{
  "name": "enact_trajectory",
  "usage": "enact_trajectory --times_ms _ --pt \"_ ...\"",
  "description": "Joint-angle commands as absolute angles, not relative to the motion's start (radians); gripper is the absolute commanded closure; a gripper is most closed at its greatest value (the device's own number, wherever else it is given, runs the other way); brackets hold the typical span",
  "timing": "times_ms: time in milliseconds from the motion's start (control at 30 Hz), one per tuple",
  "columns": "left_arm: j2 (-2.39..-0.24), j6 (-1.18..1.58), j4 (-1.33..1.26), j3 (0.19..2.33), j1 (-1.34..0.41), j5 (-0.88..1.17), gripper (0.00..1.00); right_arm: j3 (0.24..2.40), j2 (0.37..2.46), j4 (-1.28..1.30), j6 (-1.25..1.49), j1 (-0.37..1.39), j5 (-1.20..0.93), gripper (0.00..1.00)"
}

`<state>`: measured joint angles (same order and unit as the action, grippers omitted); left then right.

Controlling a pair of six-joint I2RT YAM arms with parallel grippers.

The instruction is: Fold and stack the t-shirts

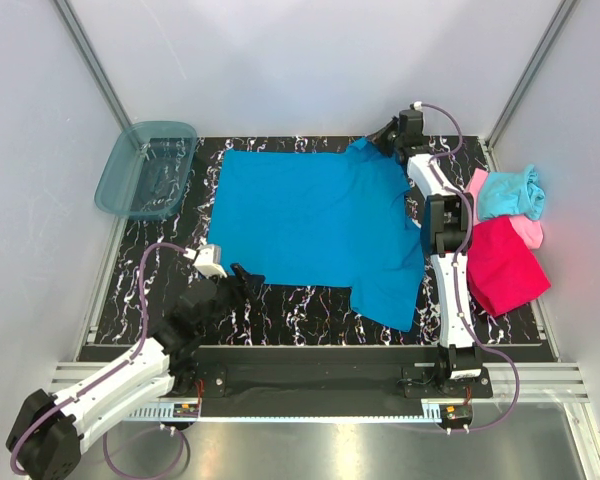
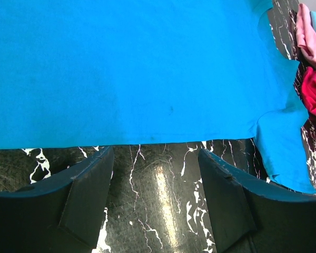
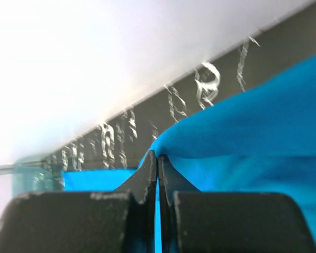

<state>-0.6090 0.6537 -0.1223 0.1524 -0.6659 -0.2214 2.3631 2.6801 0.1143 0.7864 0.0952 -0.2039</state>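
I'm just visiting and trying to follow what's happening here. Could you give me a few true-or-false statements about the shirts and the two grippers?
1. The blue t-shirt lies spread out on the table. True.
2. The right gripper hangs open above it. False: it is shut on cloth at the shirt's far right corner.
3. The left gripper grips the near hem. False: it is open, just short of the hem, holding nothing.
4. The magenta tee, pink tee and aqua tee lie heaped at the table's right edge. True.

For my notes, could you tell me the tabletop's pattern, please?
Black tabletop with white marble-like veins, clearest in the left wrist view.
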Motion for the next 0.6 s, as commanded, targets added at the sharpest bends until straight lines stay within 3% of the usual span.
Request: enact_trajectory --times_ms 0,100,167,200,233,267,300,567 --pt "-0.615 0.635 -0.172 0.146 -0.669 -0.239 0.3 2.447 2.735 0.012 0.839 0.092 -0.229 0.99" --pt "-0.618 0.632 -0.173 0.146 -0.669 -0.241 0.3 2.526 2.796 0.011 0.879 0.092 -0.233 0.97" --pt "-0.62 0.632 -0.173 0.146 -0.669 -0.242 0.3 2.586 2.842 0.011 0.902 0.092 -0.239 0.77" --pt "-0.62 0.632 -0.173 0.146 -0.669 -0.244 0.3 2.601 2.853 0.009 0.907 0.092 -0.242 0.64" --pt "-0.621 0.632 -0.175 0.146 -0.669 -0.244 0.3 2.626 2.865 0.009 0.911 0.092 -0.245 0.45" --pt "-0.623 0.63 -0.176 0.146 -0.669 -0.244 0.3 2.629 2.876 0.009 0.913 0.092 -0.245 0.15" --pt "-0.624 0.63 -0.181 0.146 -0.669 -0.242 0.3 2.629 2.876 0.011 0.91 0.092 -0.241 0.01" --pt "-0.623 0.629 -0.184 0.146 -0.669 -0.232 0.31 2.525 2.749 -0.021 0.845 0.089 -0.209 0.0"
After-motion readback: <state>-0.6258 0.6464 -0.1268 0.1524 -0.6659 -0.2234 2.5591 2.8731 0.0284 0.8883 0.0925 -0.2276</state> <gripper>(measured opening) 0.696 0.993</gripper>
